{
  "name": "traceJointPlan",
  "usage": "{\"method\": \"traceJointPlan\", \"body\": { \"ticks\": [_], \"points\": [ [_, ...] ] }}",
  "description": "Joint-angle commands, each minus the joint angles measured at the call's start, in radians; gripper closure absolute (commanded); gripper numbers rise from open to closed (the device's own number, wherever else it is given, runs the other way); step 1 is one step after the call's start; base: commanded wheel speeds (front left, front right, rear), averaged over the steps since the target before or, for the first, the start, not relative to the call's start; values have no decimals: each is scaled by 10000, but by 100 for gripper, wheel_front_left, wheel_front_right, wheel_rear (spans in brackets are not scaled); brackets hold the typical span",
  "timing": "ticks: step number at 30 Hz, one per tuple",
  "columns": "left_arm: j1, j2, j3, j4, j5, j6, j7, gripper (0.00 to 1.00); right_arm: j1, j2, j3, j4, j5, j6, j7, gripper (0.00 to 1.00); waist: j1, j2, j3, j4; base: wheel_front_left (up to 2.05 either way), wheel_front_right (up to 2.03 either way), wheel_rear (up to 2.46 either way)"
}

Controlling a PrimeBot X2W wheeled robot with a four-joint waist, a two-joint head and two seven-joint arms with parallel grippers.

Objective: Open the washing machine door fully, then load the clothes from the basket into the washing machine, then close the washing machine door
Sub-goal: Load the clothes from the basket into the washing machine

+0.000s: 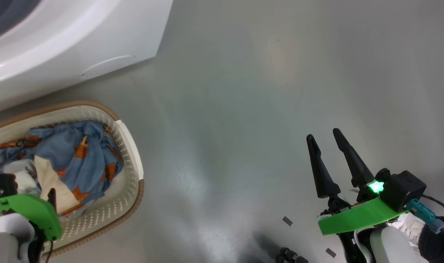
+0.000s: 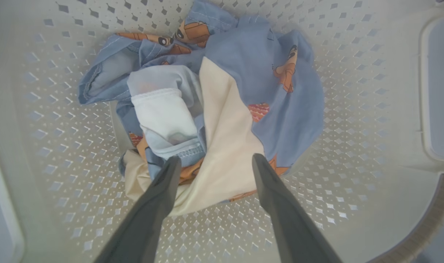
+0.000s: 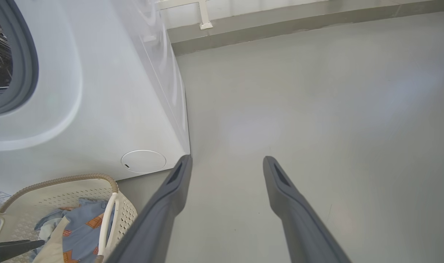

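Washing machine [image 3: 98, 91] with drum mouth uncovered, its door judged already open; basket [image 1: 130, 146] on the floor just beside it holds the clothes [image 2: 244, 91], not yet loaded; left pincer [image 2: 215, 157] spread over them, right pincer [image 1: 323, 133] spread and empty.

Smooth grey floor [image 3: 317, 91] all round right pincer [image 3: 227, 159], soft light glare on it. Far ahead of pincer: grey skirting [image 3: 280, 25], pale wall [image 3: 262, 5] above. Two small dark marks [image 1: 287, 221] on floor near pincer's base.
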Motion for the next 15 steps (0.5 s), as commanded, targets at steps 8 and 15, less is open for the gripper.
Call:
{"method": "traceJointPlan", "body": {
  "ticks": [8,15],
  "points": [
    [-497,680,269,119,-38,-1,-144,0,-238,-91,348,-271,308,92,-120,0,0,-1,706,-176,0,0,0],
    [-748,918,267,241,-111,-24,-114,0,-355,-91,421,-276,402,92,-120,0,0,-1,1040,-279,0,0,0]
  ]
}}
